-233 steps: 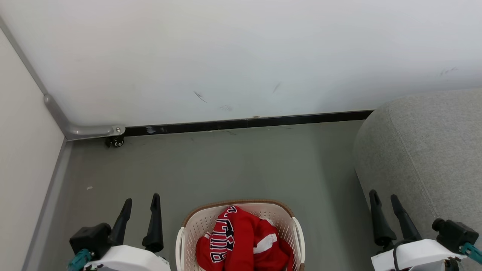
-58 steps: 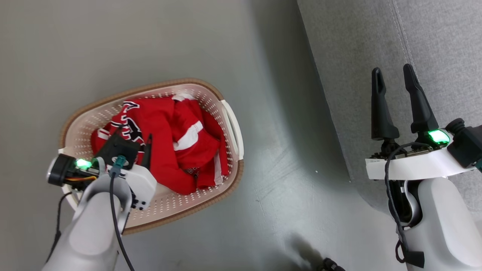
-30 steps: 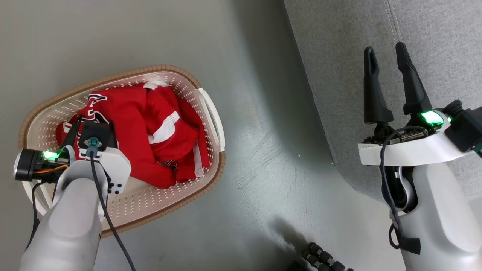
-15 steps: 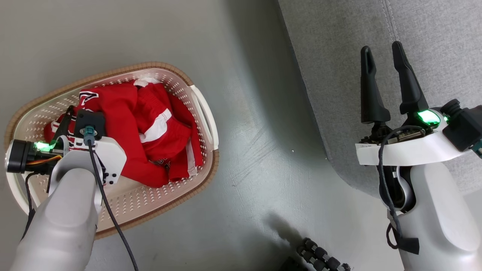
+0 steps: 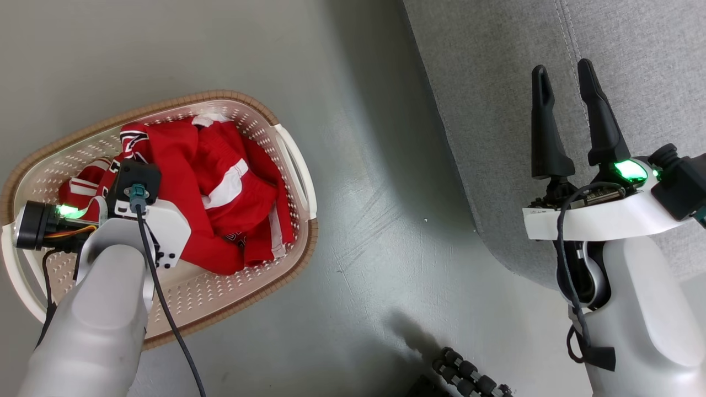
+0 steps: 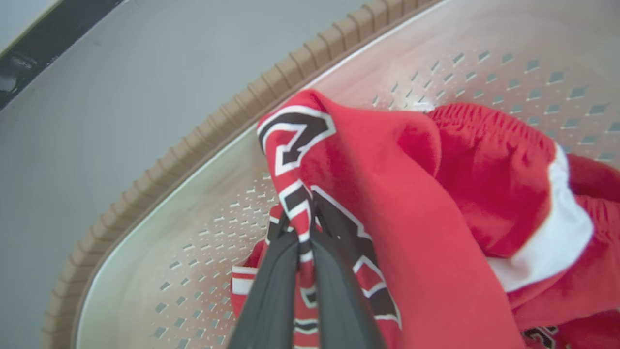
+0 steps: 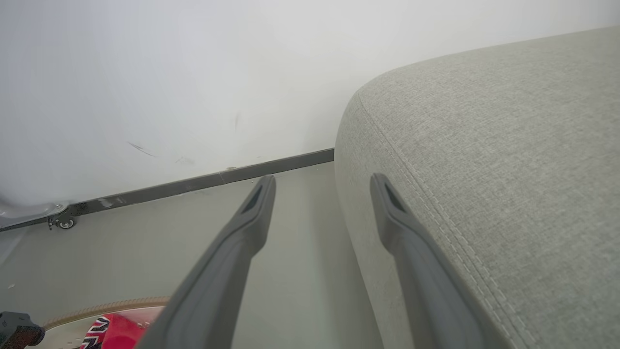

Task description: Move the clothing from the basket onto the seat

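- The left forearm (image 5: 94, 331) was a smooth, pale grey shell, rounded and thick.
- Its wrist housing (image 5: 168, 229) was white and boxy, with small dark dots (image 5: 165, 259) on one face.
- A black cylinder (image 5: 30, 231) stuck out from the side of that wrist, beside a green lamp (image 5: 69, 210) and thin orange wires (image 5: 69, 234).
- A teal plug (image 5: 137, 193) fed a black cable (image 5: 165, 320) that trailed along the forearm.
- The left claw (image 6: 302, 228) had matt, dark grey fingers.
- The right claw (image 5: 561, 66) had two long black fingers (image 7: 252, 228), tapered, each with a slot near the tip.
- The right forearm (image 5: 645, 320) was pale grey under a flat white plate (image 5: 595, 220), which carried a green light (image 5: 629, 171), a black knob (image 5: 675, 182) and a looped black lead (image 5: 565, 264).
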You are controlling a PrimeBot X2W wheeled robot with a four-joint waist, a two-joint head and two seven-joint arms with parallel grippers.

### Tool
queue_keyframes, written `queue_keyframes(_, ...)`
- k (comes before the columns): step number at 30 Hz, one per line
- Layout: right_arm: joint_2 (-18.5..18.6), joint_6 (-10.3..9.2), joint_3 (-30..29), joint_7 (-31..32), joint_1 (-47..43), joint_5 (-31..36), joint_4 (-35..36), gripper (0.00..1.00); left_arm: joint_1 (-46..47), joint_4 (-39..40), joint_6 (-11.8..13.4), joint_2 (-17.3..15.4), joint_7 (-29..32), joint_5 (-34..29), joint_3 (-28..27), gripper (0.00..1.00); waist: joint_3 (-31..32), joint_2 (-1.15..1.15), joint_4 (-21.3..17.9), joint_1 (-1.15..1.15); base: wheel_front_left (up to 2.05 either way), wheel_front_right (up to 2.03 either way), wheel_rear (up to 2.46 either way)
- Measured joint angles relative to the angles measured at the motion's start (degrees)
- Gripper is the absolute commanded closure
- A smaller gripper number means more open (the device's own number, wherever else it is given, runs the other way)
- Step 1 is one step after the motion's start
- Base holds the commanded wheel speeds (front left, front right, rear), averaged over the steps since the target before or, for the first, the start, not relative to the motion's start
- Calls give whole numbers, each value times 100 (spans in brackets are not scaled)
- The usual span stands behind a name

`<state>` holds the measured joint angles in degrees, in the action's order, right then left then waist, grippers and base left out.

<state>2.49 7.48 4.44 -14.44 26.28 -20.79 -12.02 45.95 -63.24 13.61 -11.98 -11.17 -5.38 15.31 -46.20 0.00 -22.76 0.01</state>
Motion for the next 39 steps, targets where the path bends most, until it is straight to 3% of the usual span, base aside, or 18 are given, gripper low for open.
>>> queue_keyframes(24,3,0,201,0,232,187,-179,0,-14,526,-52,101,-297,-54,212,100,339,0,325,0,0,0,0)
queue_keyframes(39,12,0,189,-1,232,730,-430,0,-460,2038,-101,63,-299,159,185,100,880,0,673,0,0,0,0)
